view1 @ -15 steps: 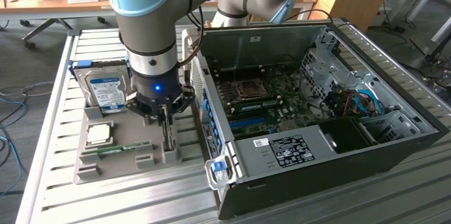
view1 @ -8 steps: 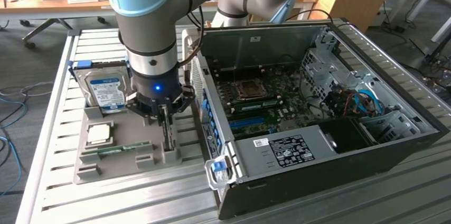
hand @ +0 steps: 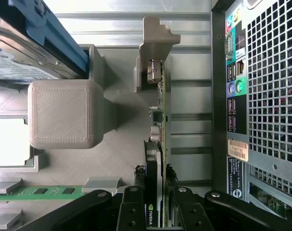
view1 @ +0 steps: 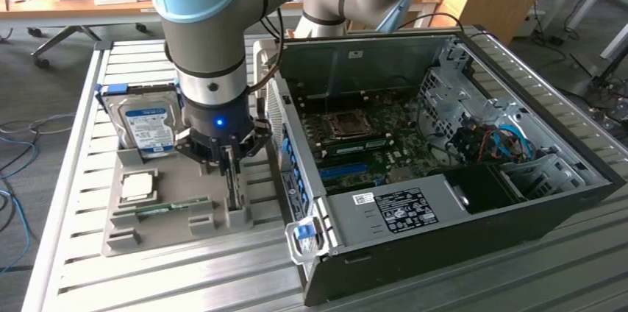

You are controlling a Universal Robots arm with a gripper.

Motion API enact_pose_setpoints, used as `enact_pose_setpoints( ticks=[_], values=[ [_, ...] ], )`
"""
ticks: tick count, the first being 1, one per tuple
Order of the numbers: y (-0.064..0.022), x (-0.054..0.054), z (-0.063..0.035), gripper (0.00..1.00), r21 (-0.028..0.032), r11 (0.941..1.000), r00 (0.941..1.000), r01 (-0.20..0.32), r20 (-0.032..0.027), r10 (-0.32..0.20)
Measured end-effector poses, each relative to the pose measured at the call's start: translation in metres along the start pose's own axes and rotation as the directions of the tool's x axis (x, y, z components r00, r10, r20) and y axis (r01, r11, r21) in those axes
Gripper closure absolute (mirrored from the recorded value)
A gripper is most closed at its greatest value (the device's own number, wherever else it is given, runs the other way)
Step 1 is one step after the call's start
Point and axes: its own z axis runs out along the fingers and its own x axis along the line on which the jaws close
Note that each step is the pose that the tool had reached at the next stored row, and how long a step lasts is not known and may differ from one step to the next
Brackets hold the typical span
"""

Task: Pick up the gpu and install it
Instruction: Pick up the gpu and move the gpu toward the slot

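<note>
Claw (view1: 228,159) partly closed, pinching gpu (hand: 158,139) on both faces. Card stands on edge in gray tray (view1: 147,237), at edge beside PC case (view1: 442,201). Not lifted; install undone.

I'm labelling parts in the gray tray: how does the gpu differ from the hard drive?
The gpu is a thin green card standing on edge; the hard drive is a thicker silver box with a blue-white label. The gripper grips the gpu; the hard drive is untouched. Both stand in tray slots.
</note>
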Motion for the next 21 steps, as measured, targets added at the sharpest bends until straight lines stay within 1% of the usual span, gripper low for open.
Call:
enact_pose_setpoints(
  ticks=[9,16,21],
  values=[
    [0.001,0.0,-0.0136,0.73,-0.0001,1.0,1.0,0.0,0.0001,0.0],
    [0.0025,-0.001,-0.0341,0.73,-0.0001,1.0,1.0,0.0,0.0001,0.0],
    [0.0037,-0.001,-0.0515,0.73,-0.0001,1.0,1.0,0.0,0.0001,0.0]
  ],
)
